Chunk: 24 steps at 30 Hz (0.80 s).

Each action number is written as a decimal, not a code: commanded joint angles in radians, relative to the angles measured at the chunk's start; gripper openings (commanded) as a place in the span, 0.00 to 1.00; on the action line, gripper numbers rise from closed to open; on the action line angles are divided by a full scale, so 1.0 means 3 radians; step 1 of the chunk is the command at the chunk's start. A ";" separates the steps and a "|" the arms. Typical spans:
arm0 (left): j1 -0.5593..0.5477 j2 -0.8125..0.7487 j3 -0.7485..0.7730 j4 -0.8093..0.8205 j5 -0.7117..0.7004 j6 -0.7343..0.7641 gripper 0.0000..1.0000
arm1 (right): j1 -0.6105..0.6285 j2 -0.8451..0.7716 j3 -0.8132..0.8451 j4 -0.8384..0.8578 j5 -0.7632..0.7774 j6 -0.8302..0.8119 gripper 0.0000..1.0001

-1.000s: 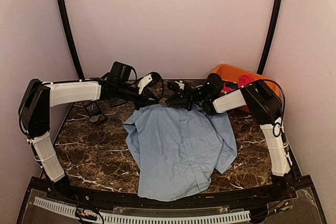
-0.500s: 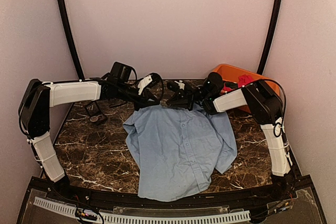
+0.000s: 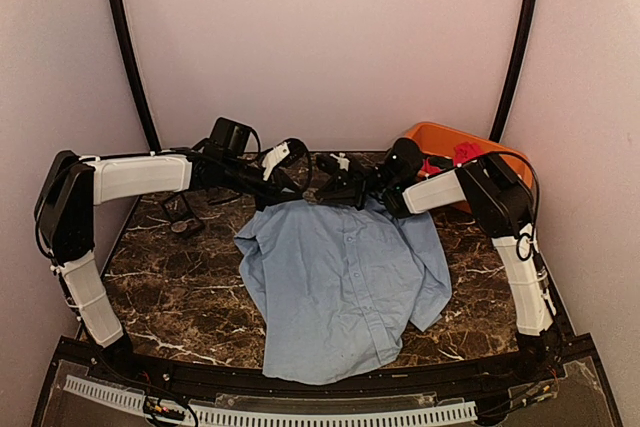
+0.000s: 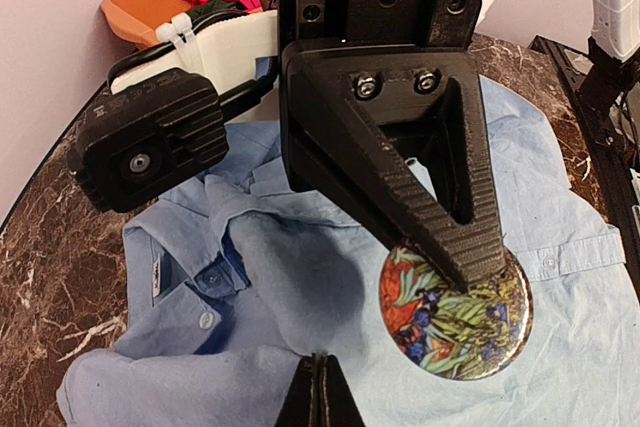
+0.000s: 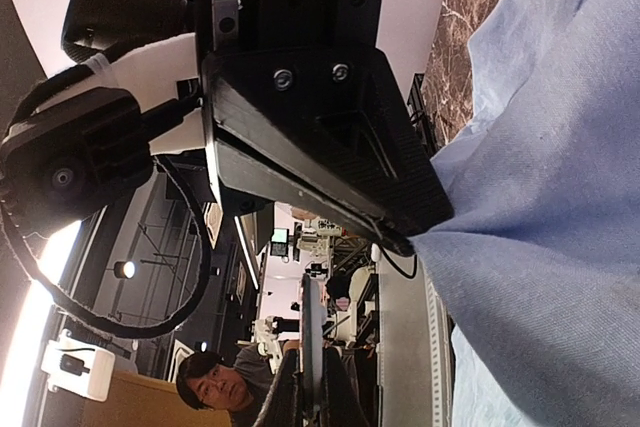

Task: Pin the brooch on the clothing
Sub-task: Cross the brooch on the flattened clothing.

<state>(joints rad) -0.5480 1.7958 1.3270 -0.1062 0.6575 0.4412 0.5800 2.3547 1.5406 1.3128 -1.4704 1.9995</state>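
Left wrist view: the right gripper (image 4: 478, 265) comes in from 12 o'clock with its jaws pressed onto the brooch (image 4: 440, 327). The brooch is a round disc whose printed face of irises and red blooms is turned up toward the camera. One ribbed finger lies across its upper edge at 1 o'clock. The brooch hangs just above the shirt (image 4: 250, 277), on the 3 o'clock side of the open collar. At 6 o'clock in this view the left gripper (image 4: 318, 397) shows its own two fingers pressed together.

Right wrist view shows what they hold: the left tips pinch a peak of the blue fabric and draw it up into a point. The brooch sits edge-on between the right fingers at 6 o'clock. Whether the pin touches the cloth I cannot tell.

Top external view has both grippers meeting at the 12 o'clock edge of the shirt, over the collar. The left arm reaches in from 9 o'clock and the right from 3 o'clock. The shirt lies spread front-up over the middle of the dark marbled table (image 3: 170, 287), hem toward 6 o'clock. An orange bin (image 3: 440, 137) stands at the table's 2 o'clock corner with a red garment (image 3: 467, 153) in it.
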 commanded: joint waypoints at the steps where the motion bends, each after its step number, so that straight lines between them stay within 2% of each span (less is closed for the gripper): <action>1: 0.0002 -0.0195 0.0005 -0.0045 0.0092 0.0005 0.01 | 0.0020 0.0077 0.0050 0.1333 -0.0053 0.0097 0.00; 24: 0.0001 -0.0202 0.0004 -0.0057 0.0150 -0.0003 0.01 | -0.0125 0.0250 0.0194 0.1335 -0.0043 0.0114 0.00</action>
<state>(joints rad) -0.5480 1.7947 1.3270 -0.1066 0.6739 0.4408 0.5541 2.4107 1.5871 1.3128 -1.4704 1.9995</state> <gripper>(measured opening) 0.012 0.023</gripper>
